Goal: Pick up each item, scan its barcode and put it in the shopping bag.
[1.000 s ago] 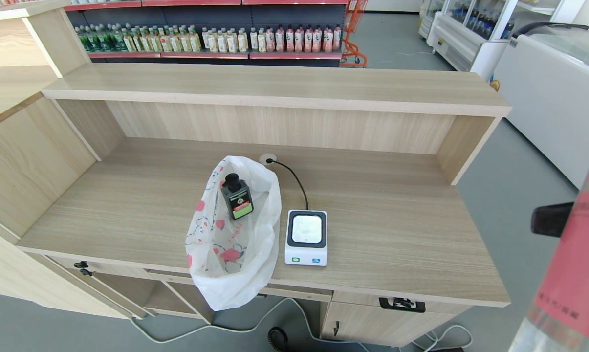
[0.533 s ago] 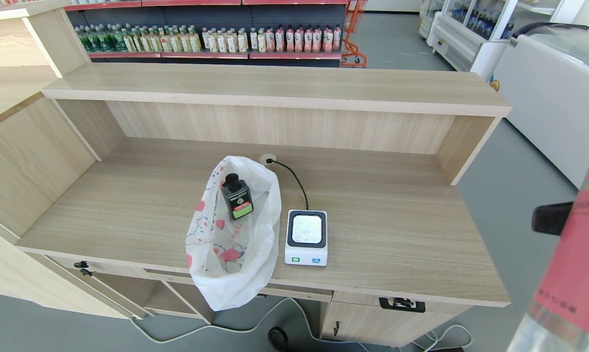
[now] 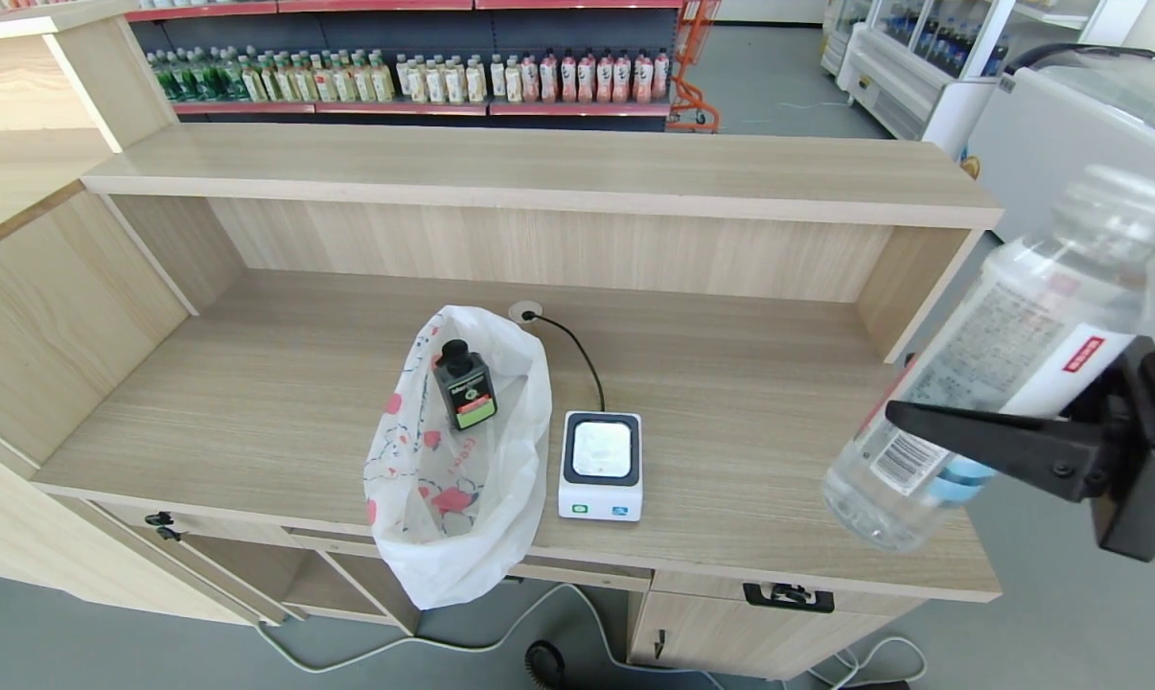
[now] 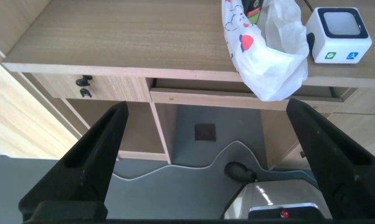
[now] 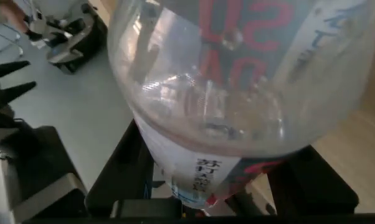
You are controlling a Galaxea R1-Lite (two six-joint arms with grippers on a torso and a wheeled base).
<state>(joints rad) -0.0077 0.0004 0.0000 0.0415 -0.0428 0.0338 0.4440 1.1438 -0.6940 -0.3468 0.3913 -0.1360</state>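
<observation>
Swinging in from the 3 o'clock edge, the clear bottle [image 3: 999, 355] is now tilting above the counter's [image 3: 778, 412] right end, probably to bring its barcode toward the scanner [image 3: 601, 465] at its 9 o'clock, the shopping bag [image 3: 462, 479] just beyond. I am clamping it in my right gripper [image 3: 908, 402], while my left gripper [image 4: 206, 106] is hanging wide apart, empty.

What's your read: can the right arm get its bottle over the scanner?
Probably yes: the right gripper holds the bottle raised, right of the scanner, with bare counter between them; the shopping bag sits beyond it.
</observation>
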